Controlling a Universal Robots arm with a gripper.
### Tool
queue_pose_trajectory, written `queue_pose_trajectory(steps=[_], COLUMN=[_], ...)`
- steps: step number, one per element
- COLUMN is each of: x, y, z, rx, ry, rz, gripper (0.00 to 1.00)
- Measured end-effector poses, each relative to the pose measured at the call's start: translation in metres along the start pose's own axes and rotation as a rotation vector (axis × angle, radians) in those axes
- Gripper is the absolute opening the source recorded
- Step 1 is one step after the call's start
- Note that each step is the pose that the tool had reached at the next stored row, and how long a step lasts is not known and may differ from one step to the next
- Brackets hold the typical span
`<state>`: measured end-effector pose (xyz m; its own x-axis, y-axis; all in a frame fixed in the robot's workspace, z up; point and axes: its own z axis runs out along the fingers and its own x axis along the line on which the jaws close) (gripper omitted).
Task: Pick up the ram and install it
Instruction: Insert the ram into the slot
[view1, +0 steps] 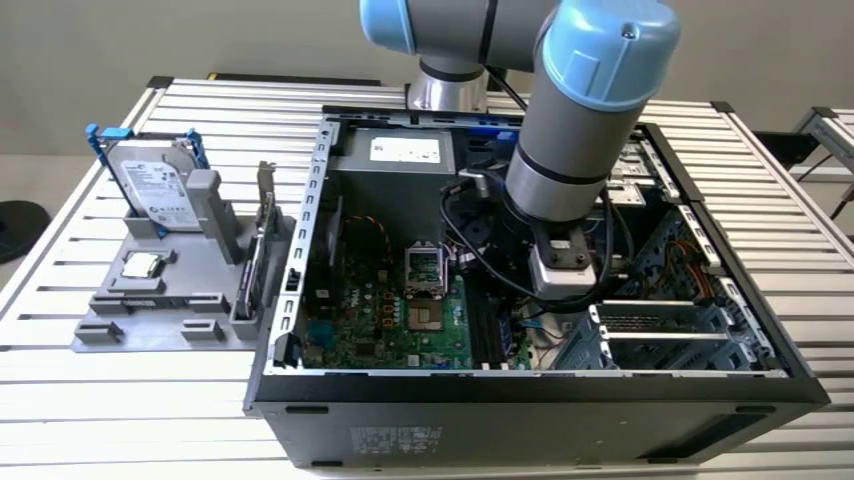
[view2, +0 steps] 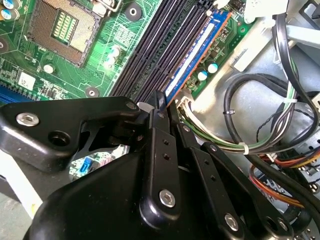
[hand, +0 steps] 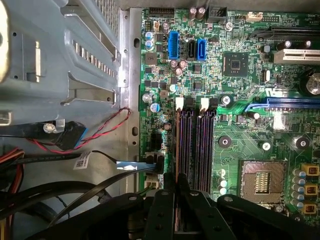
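Observation:
The ram (view2: 200, 50) stands on edge in the outermost memory slot, beside the motherboard's edge, and its blue-labelled top edge runs away from the fingers. In the first wrist view the ram (hand: 177, 142) shows edge-on as a thin line in that slot. My gripper (view2: 161, 107) is shut on the near end of the stick, with one black finger on each face. The gripper (hand: 176, 179) sits right over the row of dark slots (hand: 197, 150). In the exterior view my wrist (view1: 561, 265) reaches down into the open computer case (view1: 534, 400).
Bundled cables (view2: 250, 100) lie close beside the slots, and a red-black wire (hand: 100, 132) runs along the metal drive cage. The bare processor socket (hand: 257, 182) sits past the slots. Outside the case, a grey holder (view1: 147, 320) carries a hard drive (view1: 154, 185) and a bracketed card (view1: 254, 250).

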<state>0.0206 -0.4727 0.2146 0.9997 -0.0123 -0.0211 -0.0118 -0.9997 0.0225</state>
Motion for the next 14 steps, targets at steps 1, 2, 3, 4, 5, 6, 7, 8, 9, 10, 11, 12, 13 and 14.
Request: queue_pose_trajectory(steps=[1,2,3,4,5,6,7,8,9,10,11,12,13,14], x=[0.0,0.0,0.0,0.0,0.0,0.0,0.0,0.0,0.0001,0.0001,0.0001,0.0001,0.0001,0.0001], y=[0.0,0.0,0.0,0.0,0.0,0.0,-0.0001,-0.0001,-0.0001,-0.0001,0.0,0.0,0.0,-0.0001], z=[0.0002,0.0003,0.0005,0.0007,0.0011,0.0016,0.0021,0.0027,0.0033,0.0037,0.0041,0.0045,0.0049,0.0054], rx=[0.0002,0.0002,0.0003,0.0006,0.0011,0.0016,0.0021,0.0026,0.0031,0.0032,0.0033,0.0033,0.0033,0.0034], ry=[0.0,-0.0001,-0.0001,0.0,-0.0001,0.0,-0.0001,-0.0001,-0.0001,-0.0002,-0.0002,-0.0003,-0.0003,-0.0003], rz=[0.0,0.001,0.001,0.001,0.001,0.002,0.002,0.002,0.002,0.002,0.003,0.003,0.003,0.003], gripper=[0.0,0.0,0.0,0.0,0.0,0.0,0.0,0.0,0.0,0.0,0.0,0.0,0.0,0.0])
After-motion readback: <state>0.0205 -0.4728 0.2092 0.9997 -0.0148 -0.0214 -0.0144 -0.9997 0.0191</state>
